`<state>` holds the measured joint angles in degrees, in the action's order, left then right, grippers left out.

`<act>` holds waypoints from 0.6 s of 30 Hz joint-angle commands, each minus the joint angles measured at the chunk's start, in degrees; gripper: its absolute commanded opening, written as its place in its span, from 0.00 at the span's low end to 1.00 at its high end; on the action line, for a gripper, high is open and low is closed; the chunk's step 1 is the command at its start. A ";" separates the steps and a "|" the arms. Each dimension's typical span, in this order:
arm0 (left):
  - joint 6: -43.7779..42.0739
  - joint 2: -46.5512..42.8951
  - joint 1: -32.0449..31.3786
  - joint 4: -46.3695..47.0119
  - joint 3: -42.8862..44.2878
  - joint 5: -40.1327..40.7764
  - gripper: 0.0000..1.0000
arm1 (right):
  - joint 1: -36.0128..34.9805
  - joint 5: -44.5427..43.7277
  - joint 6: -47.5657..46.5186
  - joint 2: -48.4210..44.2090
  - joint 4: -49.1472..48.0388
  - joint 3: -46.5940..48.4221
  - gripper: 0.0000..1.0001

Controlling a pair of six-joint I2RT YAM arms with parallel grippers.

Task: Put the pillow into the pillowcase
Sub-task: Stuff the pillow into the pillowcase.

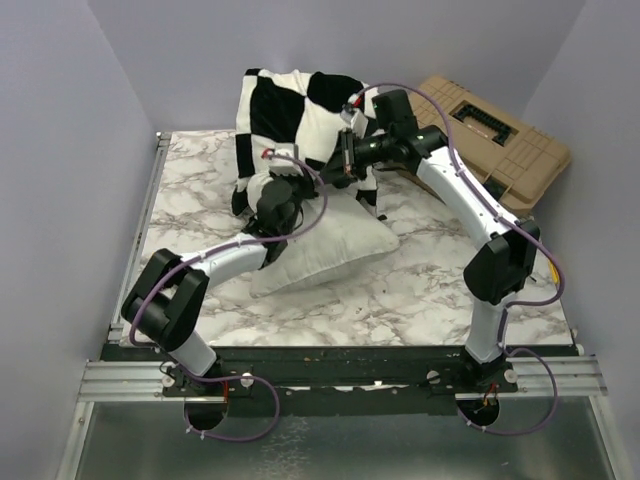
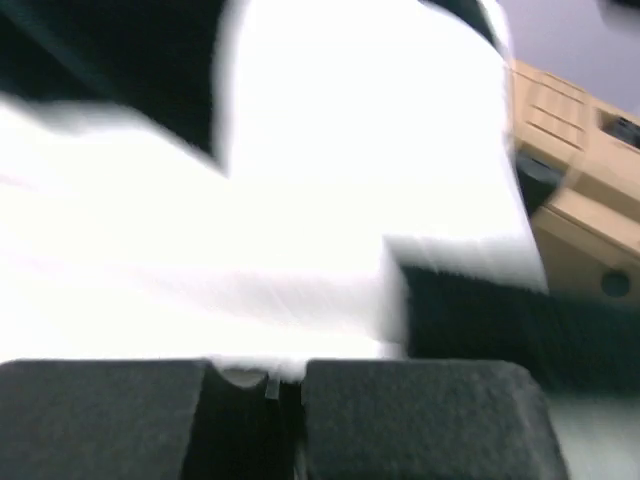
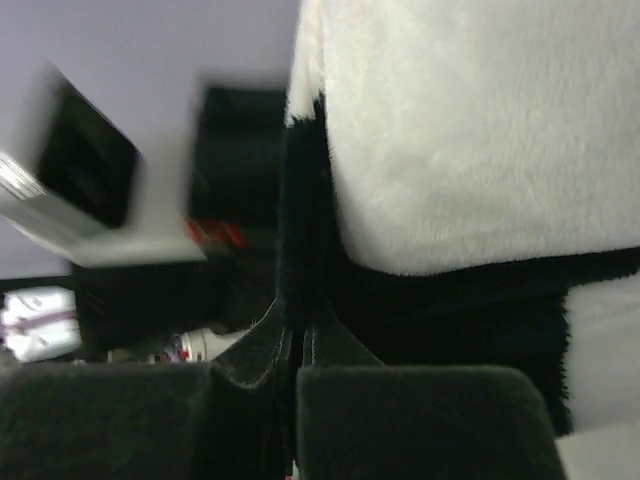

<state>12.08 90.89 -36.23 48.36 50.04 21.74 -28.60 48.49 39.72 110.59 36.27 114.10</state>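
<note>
Marble desk (image 1: 430,300) carries the pillow (image 1: 335,255), long axis apparently pointing away, far end under the raised pillowcase (image 1: 290,105); I read left jaws and right jaws both pinching that fabric, right nearer.

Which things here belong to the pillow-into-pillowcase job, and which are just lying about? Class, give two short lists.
Job in hand:
pillow
pillowcase
left end effector and right end effector, each shut on the pillowcase

Lying about:
tan case, at the far right
</note>
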 commanded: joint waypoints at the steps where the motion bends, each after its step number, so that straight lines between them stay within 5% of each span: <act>1: 12.08 -4.45 9.24 -9.00 10.12 0.93 0.00 | -6.35 6.34 -17.82 2.03 33.54 -1.26 0.00; 7: 26.46 -5.80 9.40 -32.59 11.71 1.00 0.00 | -6.72 -9.50 -24.36 9.36 29.72 3.08 0.00; 14: 31.27 -1.48 12.79 -44.44 16.46 -9.56 0.02 | -6.80 -11.83 -25.04 7.17 17.74 -5.86 0.07; 18: 28.12 1.73 15.12 -58.79 25.99 -16.01 0.50 | -6.73 -12.26 -20.44 7.18 14.00 -5.14 0.38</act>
<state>40.16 90.13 -24.29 -0.19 65.47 12.51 -33.89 36.25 16.93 119.24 50.41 108.88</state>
